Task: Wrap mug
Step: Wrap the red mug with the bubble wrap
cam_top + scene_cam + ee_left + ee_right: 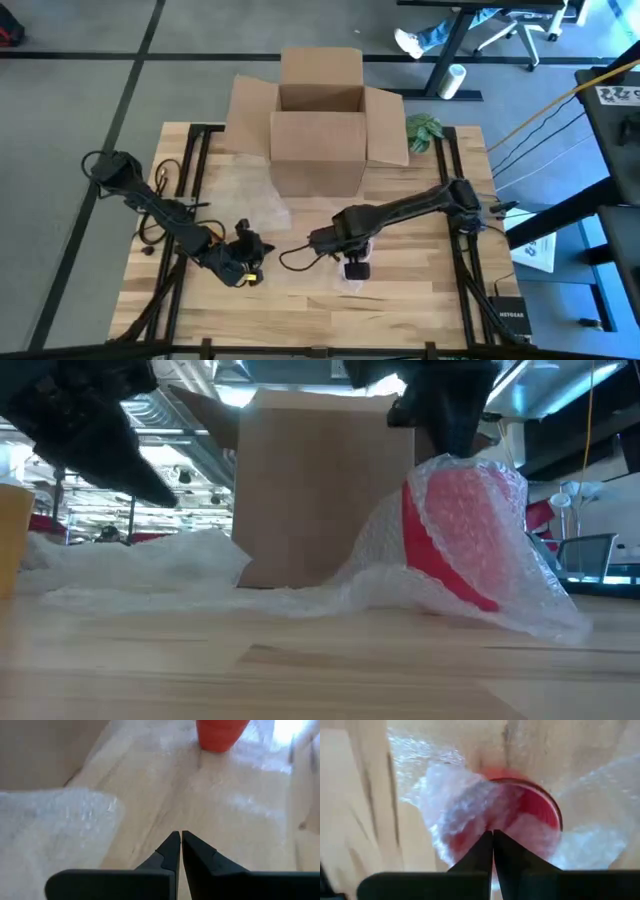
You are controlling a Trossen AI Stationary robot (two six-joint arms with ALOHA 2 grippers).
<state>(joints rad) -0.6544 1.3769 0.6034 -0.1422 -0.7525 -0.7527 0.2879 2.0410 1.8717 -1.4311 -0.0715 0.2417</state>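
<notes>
- I am partway through the wrap: the red mug (pixel 452 540) stands tilted on the wooden table (pixel 400 310), in front of the open cardboard box (pixel 320 120), with bubble wrap (pixel 500 560) already drawn up over its top and near side.
- My right gripper (pixel 493 836) hangs directly over the mug's rim, its fingers pressed together; in its wrist view a fold of the wrap lies bunched across the mouth just past the tips, though I cannot tell whether the tips pinch any of it.
- My left gripper (pixel 181 837) waits low over the table to the mug's left, its fingers closed on nothing, pointing toward the mug with bare wood between.
- The rest of the sheet trails flat toward the box and to the left, a loose pale spread that is not yet around the mug.
- I judge the next move calls for tucking the bunched fold down into the mug's mouth, or pulling the trailing sheet round the uncovered side; either needs a steady hold so the tilted mug does not roll.
- Open room: the near right corner of the table is bare, so I can swing my right arm there freely.
- Edges to mind: the box wall stands just behind the mug, and my left arm's cables (pixel 160 215) lie near the left edge.
</notes>
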